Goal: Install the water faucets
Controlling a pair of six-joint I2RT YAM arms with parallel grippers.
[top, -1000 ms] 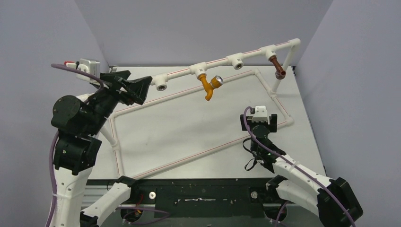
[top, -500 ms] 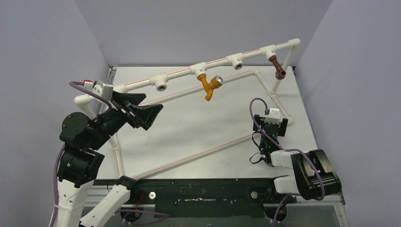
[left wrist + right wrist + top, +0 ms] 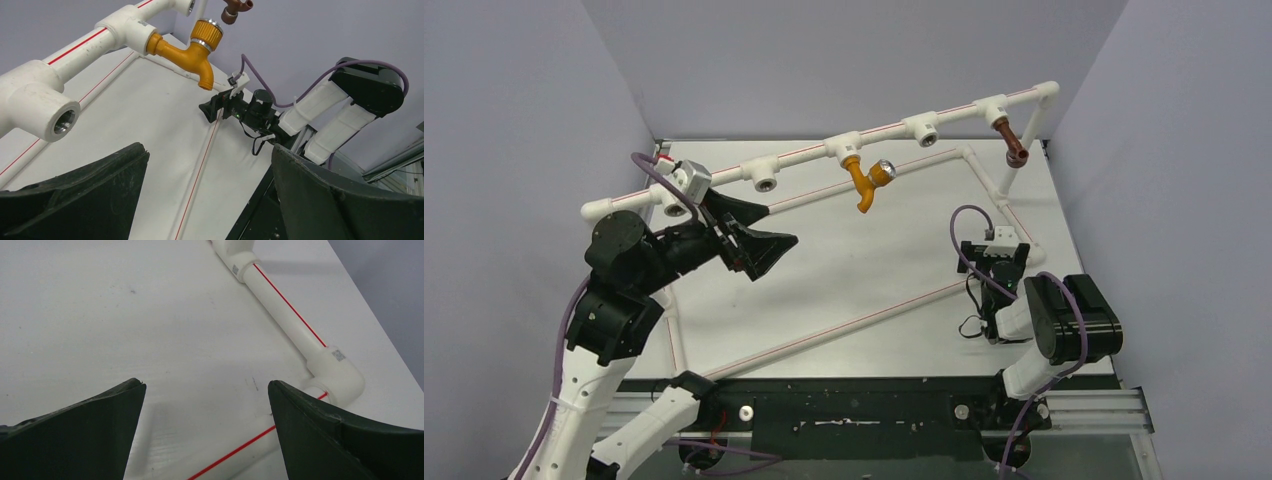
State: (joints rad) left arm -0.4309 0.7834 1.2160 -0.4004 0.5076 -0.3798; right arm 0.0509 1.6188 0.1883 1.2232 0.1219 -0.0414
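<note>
Both faucets sit in the pipe frame's raised rail and have not budged in the last second. The orange-yellow faucet hangs from the second tee from the left; its long body runs out of the socket toward the near edge, its spout bends down at the table, and its round silver end sticks off to the right. The reddish-brown faucet is in the last tee by the far right corner, with its body also running out toward the near side and its open end tipped down. Now my arms, and these have moved. My left gripper has swung away from the far left corner and in over the table, below the empty tee socket, with both black jaws spread wide and nothing between them. From my left wrist the orange-yellow tap is up ahead, well apart from my fingers. My right arm has come down toward the table. My right gripper hangs low over the table just beside a corner elbow of the frame's lower loop, jaws fully apart, gripping nothing.
</note>
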